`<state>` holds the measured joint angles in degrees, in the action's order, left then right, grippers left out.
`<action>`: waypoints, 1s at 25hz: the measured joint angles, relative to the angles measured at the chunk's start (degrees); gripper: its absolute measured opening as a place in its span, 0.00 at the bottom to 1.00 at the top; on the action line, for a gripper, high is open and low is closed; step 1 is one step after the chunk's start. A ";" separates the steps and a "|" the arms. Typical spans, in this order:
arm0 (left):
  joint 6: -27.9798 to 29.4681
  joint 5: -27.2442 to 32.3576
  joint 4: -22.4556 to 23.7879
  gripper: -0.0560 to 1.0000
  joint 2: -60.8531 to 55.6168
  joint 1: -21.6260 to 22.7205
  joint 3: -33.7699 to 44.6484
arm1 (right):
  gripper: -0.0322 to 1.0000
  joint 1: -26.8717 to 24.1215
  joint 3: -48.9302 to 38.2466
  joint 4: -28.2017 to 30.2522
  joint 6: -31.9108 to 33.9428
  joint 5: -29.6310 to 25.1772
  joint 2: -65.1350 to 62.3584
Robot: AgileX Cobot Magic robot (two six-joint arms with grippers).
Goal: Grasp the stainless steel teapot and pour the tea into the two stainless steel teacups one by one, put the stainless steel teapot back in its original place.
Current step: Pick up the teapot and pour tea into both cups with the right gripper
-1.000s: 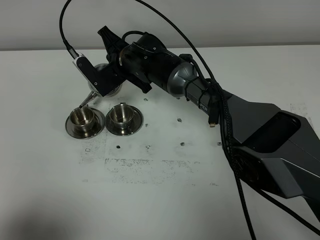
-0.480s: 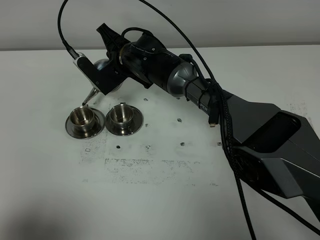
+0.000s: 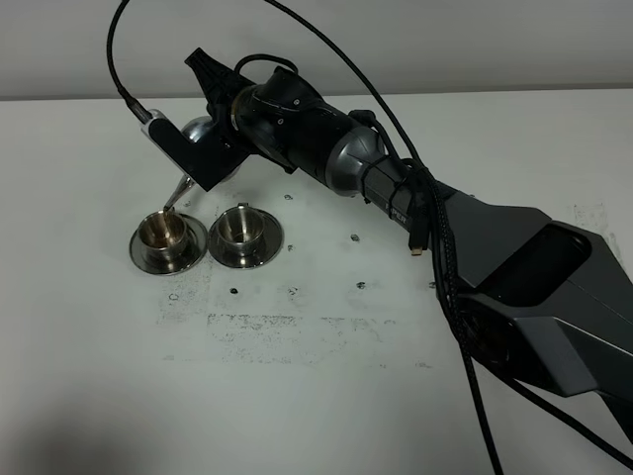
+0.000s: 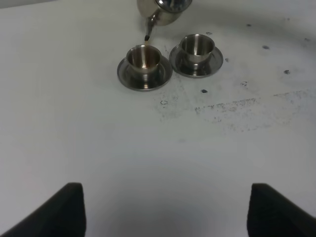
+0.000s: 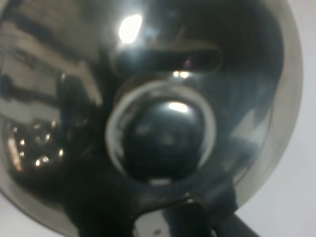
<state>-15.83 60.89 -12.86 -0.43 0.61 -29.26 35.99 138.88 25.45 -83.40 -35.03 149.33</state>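
Note:
The stainless steel teapot [image 3: 201, 133] hangs tilted in my right gripper [image 3: 212, 150], which has reached across to the far left and is shut on it. Its thin spout [image 3: 178, 192] points down just above the left teacup [image 3: 165, 232]. That cup shows a reddish-brown tint inside and stands on its saucer [image 3: 140, 252]. The second teacup [image 3: 242, 228] stands on its own saucer just to the right. The left wrist view shows the teapot [image 4: 165, 9], the spout [image 4: 148, 28] and both cups [image 4: 143, 56] [image 4: 197, 45]. My left gripper [image 4: 168, 210] is open and empty, far from them. The lid knob [image 5: 163, 138] fills the right wrist view.
The white table [image 3: 326, 396] has scuffed dark marks and small screw holes in the middle. The right arm's dark body and cables [image 3: 445, 237] stretch diagonally from the lower right to the teapot. A pale wall runs along the far table edge.
My right gripper has shifted slightly left and up with the teapot, and the spout stays over the left cup. The cups have not moved.

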 joint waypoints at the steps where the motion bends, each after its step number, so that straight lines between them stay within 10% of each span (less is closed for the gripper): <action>1: 0.00 0.00 0.00 0.67 0.00 0.00 0.00 | 0.19 0.14 0.00 0.20 0.00 0.00 0.00; 25: -0.10 0.00 0.00 0.67 0.00 0.00 0.00 | 0.19 0.74 0.00 4.59 -2.53 0.26 0.00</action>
<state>-15.93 60.89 -12.86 -0.43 0.61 -29.26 36.73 138.88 30.04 -85.93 -34.77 149.33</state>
